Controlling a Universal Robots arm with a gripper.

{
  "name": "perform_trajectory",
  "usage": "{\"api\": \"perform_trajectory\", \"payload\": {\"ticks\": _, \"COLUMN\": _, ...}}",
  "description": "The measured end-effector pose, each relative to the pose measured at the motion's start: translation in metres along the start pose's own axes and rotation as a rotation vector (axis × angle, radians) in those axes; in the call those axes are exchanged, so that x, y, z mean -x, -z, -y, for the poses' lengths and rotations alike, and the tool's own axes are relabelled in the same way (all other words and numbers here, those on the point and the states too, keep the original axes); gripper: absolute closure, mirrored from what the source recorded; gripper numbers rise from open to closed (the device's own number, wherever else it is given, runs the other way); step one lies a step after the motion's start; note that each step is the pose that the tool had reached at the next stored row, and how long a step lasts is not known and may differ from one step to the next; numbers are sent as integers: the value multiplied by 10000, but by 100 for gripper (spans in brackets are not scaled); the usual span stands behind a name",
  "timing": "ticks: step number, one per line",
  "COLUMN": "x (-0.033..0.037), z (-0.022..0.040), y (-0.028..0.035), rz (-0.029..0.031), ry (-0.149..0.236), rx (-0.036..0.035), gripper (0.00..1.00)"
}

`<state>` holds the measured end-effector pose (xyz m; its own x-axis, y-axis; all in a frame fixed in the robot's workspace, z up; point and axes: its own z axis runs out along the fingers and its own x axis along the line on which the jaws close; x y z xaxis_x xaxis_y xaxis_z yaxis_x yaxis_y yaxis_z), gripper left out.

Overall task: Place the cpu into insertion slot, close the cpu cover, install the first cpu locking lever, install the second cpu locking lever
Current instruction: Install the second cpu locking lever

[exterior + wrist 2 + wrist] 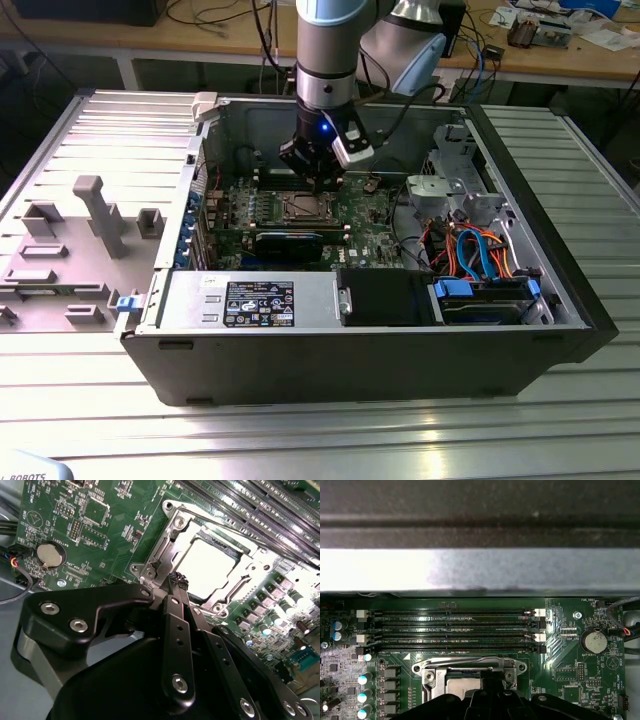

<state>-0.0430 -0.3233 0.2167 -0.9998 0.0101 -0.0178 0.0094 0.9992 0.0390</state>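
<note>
The cpu (210,567) lies flat in the insertion slot (150,572) on the green motherboard, its silver top glaring. The cpu cover (242,577) is down over it as a silvery frame around the chip. My gripper (179,580) is shut, its two thin black fingers pressed together with the tips right at one edge of the socket, beside a thin metal lever (161,555). The exterior view puts the gripper (322,178) just above the socket (305,207) inside the open computer case. Socket rim (470,667) and chip (460,686) also show in the first wrist view.
Long memory slots (455,630) run beside the socket, with the case wall (480,570) behind them. A coin battery (50,555) sits on the board. A black heatsink bar (290,240), a power supply (250,300) and cabled drive bays (480,255) fill the case. A grey plastic shroud (90,215) lies outside.
</note>
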Motion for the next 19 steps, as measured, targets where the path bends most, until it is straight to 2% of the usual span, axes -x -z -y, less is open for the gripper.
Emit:
{"api": "perform_trajectory", "payload": {"ticks": 5, "x": 0, "z": 19, "y": 16, "rz": 0, "ry": -2, "rx": -1, "gripper": 89}}
{"api": "perform_trajectory", "payload": {"ticks": 9, "x": 2, "z": 15, "y": 123, "rz": 0, "ry": 0, "rx": -3, "gripper": 89}}
{"api": "perform_trajectory", "payload": {"ticks": 15, "x": 3, "z": 47, "y": 130, "rz": 0, "ry": 0, "rx": -3, "gripper": 89}}
{"api": "perform_trajectory", "payload": {"ticks": 19, "x": 3, "z": 114, "y": 132, "rz": 0, "ry": -1, "rx": 2, "gripper": 89}}
